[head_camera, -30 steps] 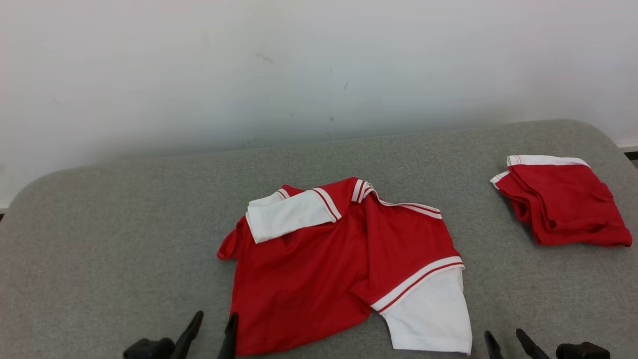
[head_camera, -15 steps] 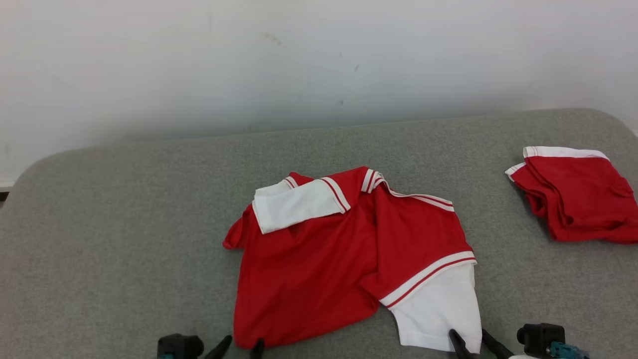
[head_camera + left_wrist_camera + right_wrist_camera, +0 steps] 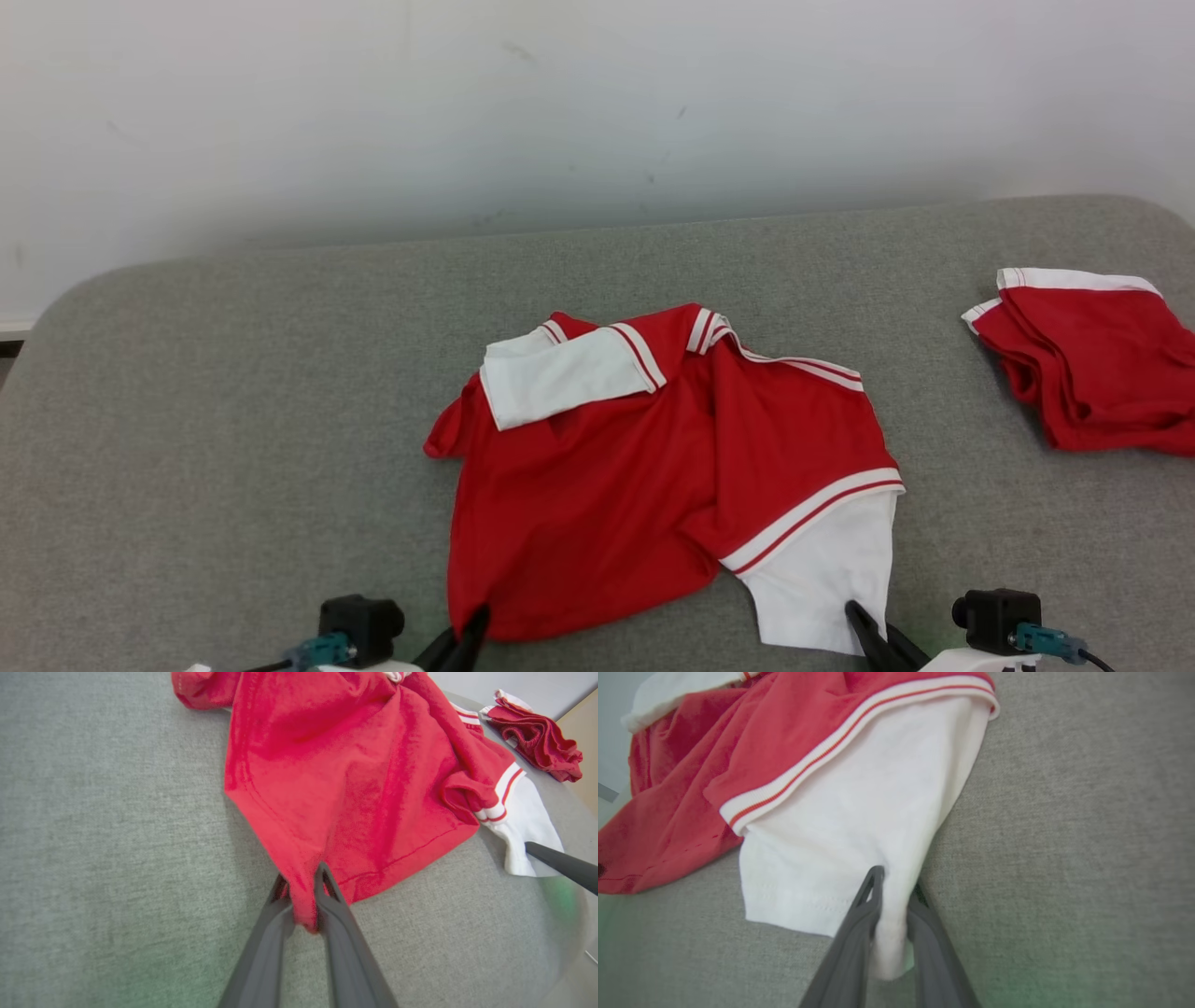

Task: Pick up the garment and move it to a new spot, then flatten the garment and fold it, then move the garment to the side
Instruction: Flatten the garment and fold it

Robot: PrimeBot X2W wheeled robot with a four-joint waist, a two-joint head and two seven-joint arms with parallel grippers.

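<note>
shirt (image 3: 644, 485) crumpled mid grey pad (image 3: 233, 420); left gripper (image 3: 302, 884) pinching red hem corner, right gripper (image 3: 896, 884) pinching white edge. lift both together, level, cloth taut between; bites look shallow, so go slow or cloth slips

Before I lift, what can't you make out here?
- Head view: the bottom edge cuts off the left fingers and right fingers, so their grip is unclear there.
- Head view: the right edge cuts the folded red pile.
- Wrist views: cloth between the fingers hides how many layers of the shirt are pinched.
</note>
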